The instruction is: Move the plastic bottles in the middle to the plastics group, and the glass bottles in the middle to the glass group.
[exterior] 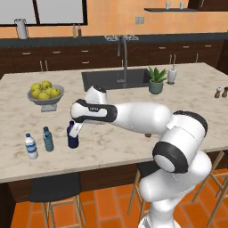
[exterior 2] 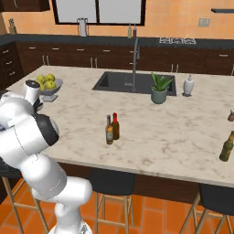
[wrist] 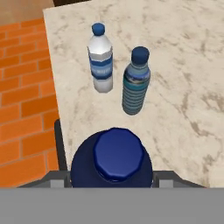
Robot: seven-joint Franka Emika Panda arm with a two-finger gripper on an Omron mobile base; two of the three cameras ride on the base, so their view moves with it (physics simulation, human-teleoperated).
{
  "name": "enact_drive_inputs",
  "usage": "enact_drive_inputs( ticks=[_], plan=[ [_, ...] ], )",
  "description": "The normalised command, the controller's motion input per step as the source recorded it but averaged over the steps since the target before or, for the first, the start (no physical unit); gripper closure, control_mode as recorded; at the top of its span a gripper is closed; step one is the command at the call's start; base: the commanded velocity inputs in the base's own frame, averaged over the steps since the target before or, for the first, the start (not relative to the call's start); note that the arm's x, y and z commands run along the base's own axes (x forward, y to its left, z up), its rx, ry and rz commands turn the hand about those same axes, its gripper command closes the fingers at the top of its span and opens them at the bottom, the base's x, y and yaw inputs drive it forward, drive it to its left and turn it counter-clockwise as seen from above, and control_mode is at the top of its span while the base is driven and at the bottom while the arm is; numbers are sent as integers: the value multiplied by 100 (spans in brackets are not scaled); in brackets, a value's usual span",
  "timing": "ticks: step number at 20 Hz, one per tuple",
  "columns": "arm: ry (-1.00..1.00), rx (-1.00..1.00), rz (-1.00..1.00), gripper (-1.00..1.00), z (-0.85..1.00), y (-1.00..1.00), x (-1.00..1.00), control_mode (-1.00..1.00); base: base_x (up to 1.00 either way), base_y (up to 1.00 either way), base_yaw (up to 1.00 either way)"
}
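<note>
The squat navy plastic bottle stands upright near the counter's front left, and my gripper is shut on its upper part from above. In the hand view its blue cap sits between my gripper's two fingers. I cannot tell whether its base touches the counter. Just left of it stands the plastics group: a teal water bottle and a white blue-labelled one. The red-capped brown glass bottle stands mid-counter beside another brown bottle. The tiny glass group is at the far right.
A bowl of fruit stands behind the water bottles. The sink with its tap, a potted plant and a soap dispenser lie further back. The counter's front edge runs close to the water bottles. Stools stand below.
</note>
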Motion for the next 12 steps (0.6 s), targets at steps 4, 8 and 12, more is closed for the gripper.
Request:
enact_drive_inputs(
  ticks=[4,8,12],
  plan=[
    [0,0,4,100,-19,37,37,-100,0,0,0],
    [-5,0,3,100,-21,31,21,-100,0,0,0],
    [-6,0,2,100,-11,18,11,-100,0,0,0]
  ],
)
